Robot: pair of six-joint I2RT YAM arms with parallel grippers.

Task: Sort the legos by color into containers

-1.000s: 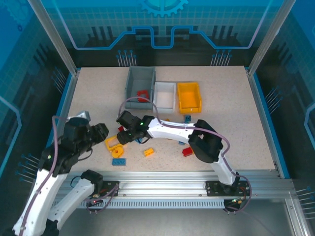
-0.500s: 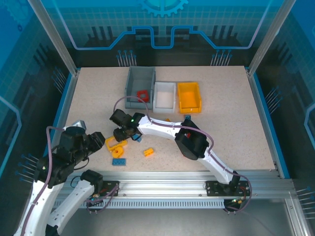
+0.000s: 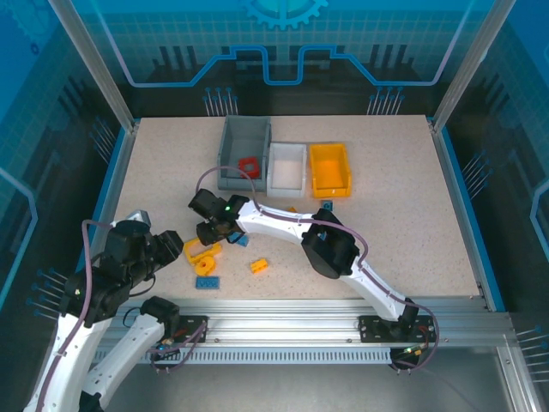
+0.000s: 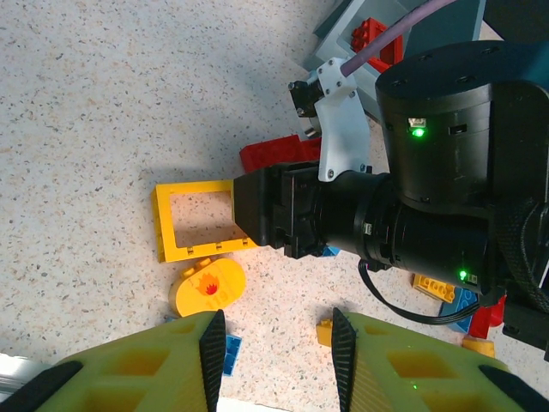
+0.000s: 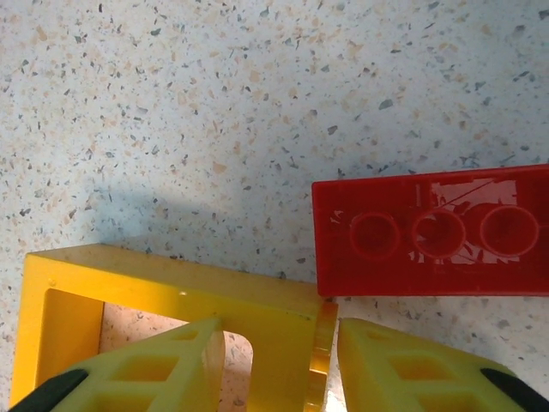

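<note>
Right gripper partly open, straddling yellow frame wall; thin-edge pinch risking twisting frame into red brick just ahead. Left gripper partly open.

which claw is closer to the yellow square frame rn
Right. The right claw straddles one side of the yellow square frame; the left claw hovers apart from it, to its left.

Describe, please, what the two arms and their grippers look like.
Both the left arm and right arm have white links, black joints and a mauve cable. Green lights glow on the right wrist. The fingers are yellow with recessed pockets.
</note>
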